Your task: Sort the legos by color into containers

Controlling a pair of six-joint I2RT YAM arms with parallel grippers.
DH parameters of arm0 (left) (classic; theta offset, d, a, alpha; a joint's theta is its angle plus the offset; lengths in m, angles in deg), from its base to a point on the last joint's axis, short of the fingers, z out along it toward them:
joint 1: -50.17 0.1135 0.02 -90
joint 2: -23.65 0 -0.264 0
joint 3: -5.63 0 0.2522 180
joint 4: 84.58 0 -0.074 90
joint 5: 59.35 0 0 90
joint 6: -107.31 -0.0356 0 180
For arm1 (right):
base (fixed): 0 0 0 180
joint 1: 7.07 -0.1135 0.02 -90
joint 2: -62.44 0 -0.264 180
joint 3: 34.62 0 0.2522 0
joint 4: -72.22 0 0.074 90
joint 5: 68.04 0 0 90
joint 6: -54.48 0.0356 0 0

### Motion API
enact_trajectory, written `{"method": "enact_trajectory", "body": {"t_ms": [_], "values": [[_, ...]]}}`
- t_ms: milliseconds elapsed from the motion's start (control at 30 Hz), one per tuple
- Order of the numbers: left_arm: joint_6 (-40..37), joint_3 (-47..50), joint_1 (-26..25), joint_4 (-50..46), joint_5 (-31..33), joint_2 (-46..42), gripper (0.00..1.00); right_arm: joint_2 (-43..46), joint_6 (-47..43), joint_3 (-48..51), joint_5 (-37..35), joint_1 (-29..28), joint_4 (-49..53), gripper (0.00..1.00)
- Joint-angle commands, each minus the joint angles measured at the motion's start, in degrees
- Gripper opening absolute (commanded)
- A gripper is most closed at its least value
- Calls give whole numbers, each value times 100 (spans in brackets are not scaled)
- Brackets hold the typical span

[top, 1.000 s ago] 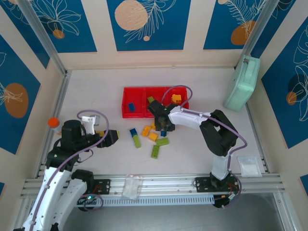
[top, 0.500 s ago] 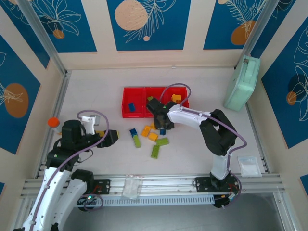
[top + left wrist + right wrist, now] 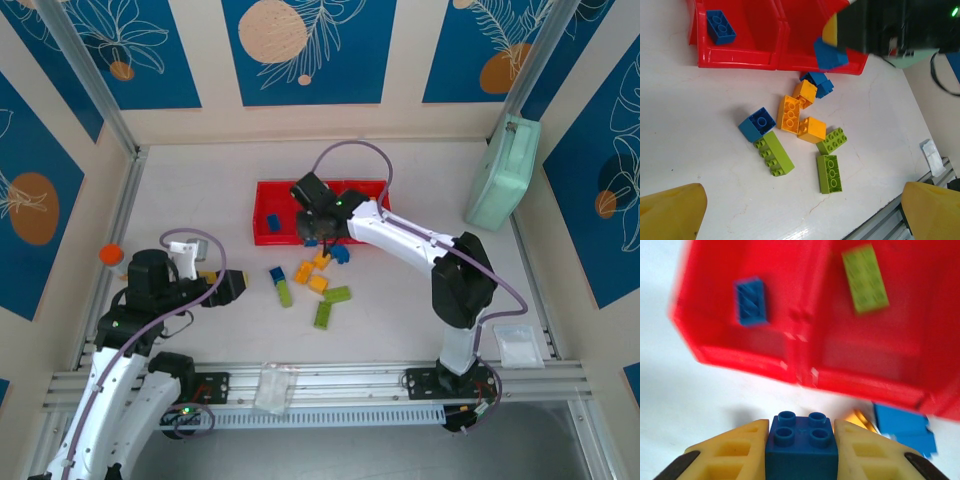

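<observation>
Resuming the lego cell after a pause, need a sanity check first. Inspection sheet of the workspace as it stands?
Surface: white table, faint hairline marks, no spills seen.
Job's things: red tray with a blue brick in its left bin and a lime brick in the middle one; about eight loose bricks in front of it.
Clutter: orange cap, mint-green case, plastic bag.
Grippers: right gripper shut on a blue square brick near the tray's front edge; left gripper open, empty.
Cables: purple cable arcs over the tray.
Surroundings: blue patterned wall panels.
</observation>
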Motion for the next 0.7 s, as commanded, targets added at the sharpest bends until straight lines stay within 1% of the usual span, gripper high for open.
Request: {"method": "enact_trajectory", "body": {"t_ms": [0,133,333,533,667], "values": [[-129,-148,-54,43,58,-57,99,-538,-336,-740,457,30,-353,29],[-130,-153,-52,42,82,-68,99,-1319,-586,-1756,557,77,-411,28],[-129,-139,-51,50,61,-56,99,-2126,-687,-2206,736,238,-1212,28],[-134,-161,-55,41,66,-59,99,-2870,-765,-2977,897,387,-1142,28],[-157,-177,-54,91,-28,-62,99,-3118,-771,-3284,972,434,-1059,33]]}}
